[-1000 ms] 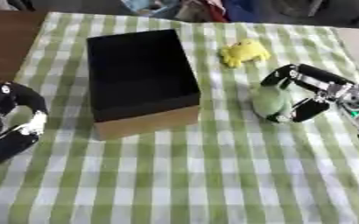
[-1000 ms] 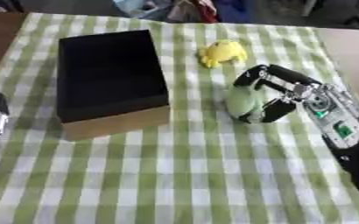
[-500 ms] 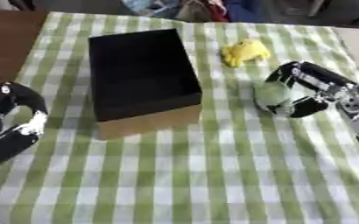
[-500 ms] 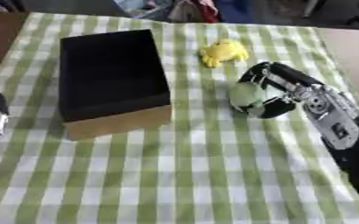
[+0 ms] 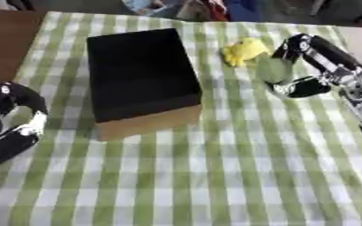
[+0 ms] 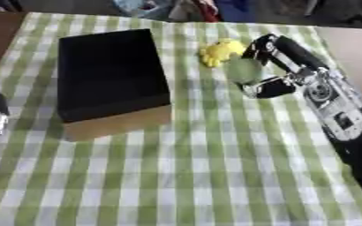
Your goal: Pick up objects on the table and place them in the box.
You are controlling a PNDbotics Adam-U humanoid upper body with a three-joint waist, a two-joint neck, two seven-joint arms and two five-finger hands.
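Note:
A pale green rounded object (image 5: pixel 273 69) is held in my right hand (image 5: pixel 307 62), whose fingers and thumb curl round it, above the green checked cloth. Just left of it lies a small yellow toy (image 5: pixel 243 50) on the cloth. The box (image 5: pixel 137 75), black inside with tan cardboard sides, stands open at the centre left. My left hand (image 5: pixel 13 128) rests at the lower left edge with fingers curled, holding nothing.
The table (image 5: pixel 215 176) is covered by a green and white checked cloth; brown wood (image 5: pixel 6 39) shows at the far left. Coloured clutter (image 5: pixel 176 6) lies beyond the far edge.
My right hand has lifted the green object and carried it up, closer to the yellow toy. The left hand has stayed in place.

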